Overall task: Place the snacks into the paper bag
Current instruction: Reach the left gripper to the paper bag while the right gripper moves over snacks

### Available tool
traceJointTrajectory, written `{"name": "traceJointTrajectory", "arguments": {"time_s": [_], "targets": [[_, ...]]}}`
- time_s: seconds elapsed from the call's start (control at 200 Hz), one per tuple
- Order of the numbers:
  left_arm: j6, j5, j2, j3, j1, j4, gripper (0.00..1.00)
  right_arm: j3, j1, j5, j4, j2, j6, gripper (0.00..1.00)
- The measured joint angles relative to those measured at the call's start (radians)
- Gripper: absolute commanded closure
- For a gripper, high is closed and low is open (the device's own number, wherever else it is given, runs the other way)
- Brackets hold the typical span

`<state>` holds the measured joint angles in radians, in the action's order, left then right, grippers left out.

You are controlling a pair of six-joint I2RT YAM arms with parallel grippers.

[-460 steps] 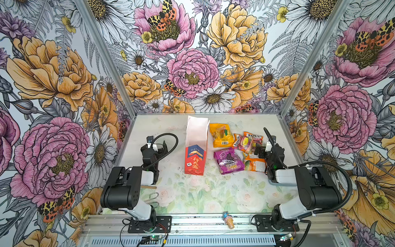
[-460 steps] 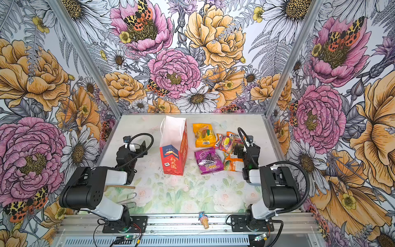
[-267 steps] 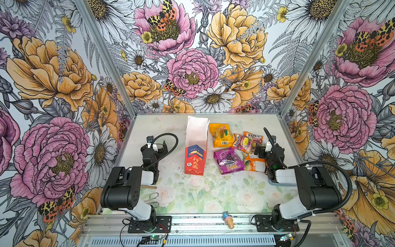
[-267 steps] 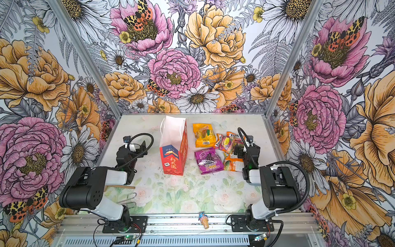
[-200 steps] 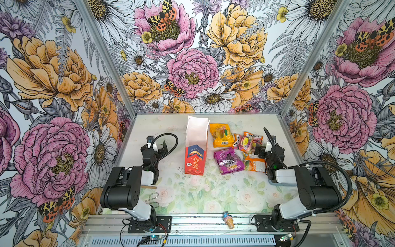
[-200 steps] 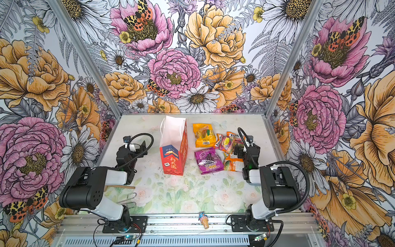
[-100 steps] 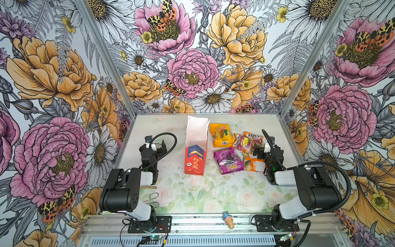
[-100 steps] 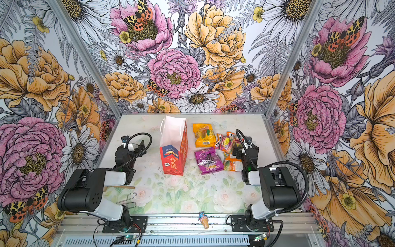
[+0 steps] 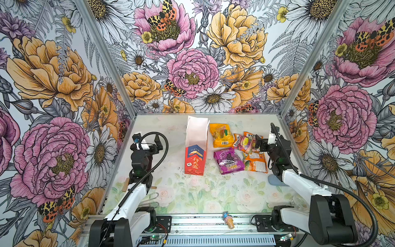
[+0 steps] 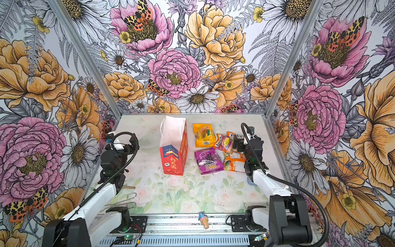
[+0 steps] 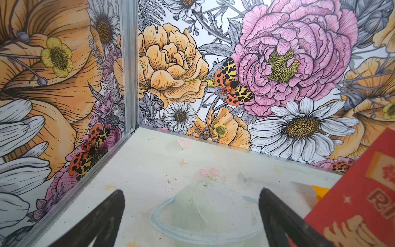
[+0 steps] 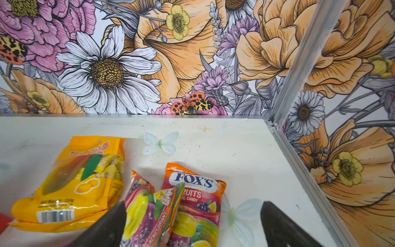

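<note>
The paper bag [image 9: 195, 147] [image 10: 173, 145] stands upright mid-table, white above and red below; its red side shows in the left wrist view [image 11: 363, 192]. To its right lie the snacks: a yellow-orange packet [image 9: 221, 134] [image 12: 72, 186], a purple one [image 9: 228, 161], an orange-and-white one [image 9: 255, 163], a FOX'S packet [image 12: 192, 192] and a pink multicolour one [image 12: 147, 211]. My right gripper [image 9: 259, 143] [image 12: 193, 203] hangs open just over the FOX'S and pink packets, holding nothing. My left gripper [image 9: 149, 144] [image 11: 191, 191] is open and empty, left of the bag.
A pale dome shape is printed on the table under the left gripper. A wire clip [image 9: 149, 197] and a small wooden stick [image 9: 126, 185] lie front left. A tiny ice-cream-cone toy [image 9: 227, 220] rests on the front rail. Walls enclose three sides.
Both arms have unfolded from their low rest pose and reached a little toward the back wall. The right gripper now hangs over the snack pile. Both stay open.
</note>
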<state>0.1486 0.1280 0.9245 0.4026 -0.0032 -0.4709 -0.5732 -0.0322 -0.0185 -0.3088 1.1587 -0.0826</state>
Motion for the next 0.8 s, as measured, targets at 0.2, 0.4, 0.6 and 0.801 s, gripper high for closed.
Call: {"name": "traceJointTrajectory", "arguments": {"time_s": [0.2, 0.4, 0.6, 0.801], "targets": [[0.037, 0.033, -0.120, 0.174, -0.103, 0.296, 0.01, -0.151, -0.071, -0.055, 0.322, -0.074, -0.063, 0.01], [0.117, 0.059, -0.148, 0.491, -0.182, 0.658, 0.01, -0.295, -0.136, -0.105, 0.591, -0.103, -0.167, 0.04], [0.232, -0.022, -0.119, 0.728, -0.215, 0.925, 0.01, -0.404, -0.210, -0.093, 0.772, -0.084, -0.281, 0.06], [0.272, -0.058, -0.044, 0.853, -0.368, 1.118, 0.01, -0.419, -0.261, -0.051, 0.850, -0.051, -0.342, 0.06]]}}
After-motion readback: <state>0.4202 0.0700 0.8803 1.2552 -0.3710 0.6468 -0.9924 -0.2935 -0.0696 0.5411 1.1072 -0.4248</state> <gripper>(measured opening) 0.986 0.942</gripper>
